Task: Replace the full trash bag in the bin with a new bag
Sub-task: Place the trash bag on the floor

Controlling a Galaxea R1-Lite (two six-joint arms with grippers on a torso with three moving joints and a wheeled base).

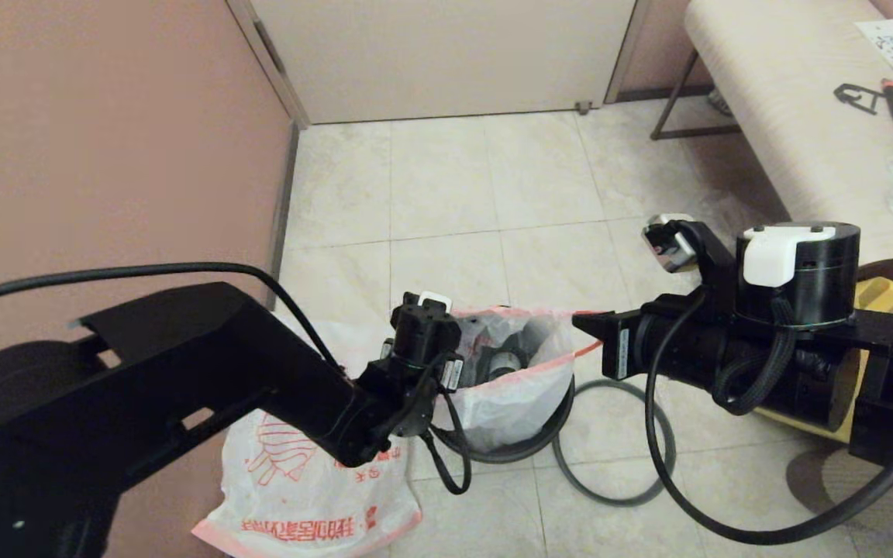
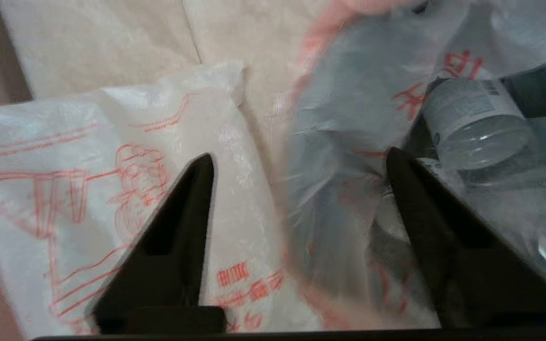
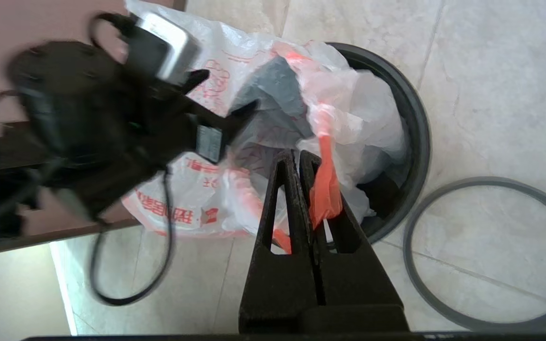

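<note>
Pink-orange banding marks the rim of the full trash bag (image 1: 510,387), which sits in the bin (image 1: 528,446), bulging with clear plastic bottles. The right claw (image 3: 312,161) has its fingers pressed together on a twisted strip of that band at the bag's right edge, so that side looks secured. The left claw (image 2: 296,161) stands wide, poised at the bag's left edge, one finger over the new bag (image 1: 315,480), the other over the full one; the thin film of the rim lies between its fingers. By my reading, closing there would give a grip on both sides, with the bag's mouth stretched across from arm to arm and the lift going straight up.

Crinkly and translucent, the film is slippery and tears easily. The new bag lies slumped on the tile floor against the wall, just left of the bin, its red cartoon showing. The bin's dark-grey ring (image 1: 652,446) lies flat on the floor to the right, leaving the bag's edge unclamped.
</note>
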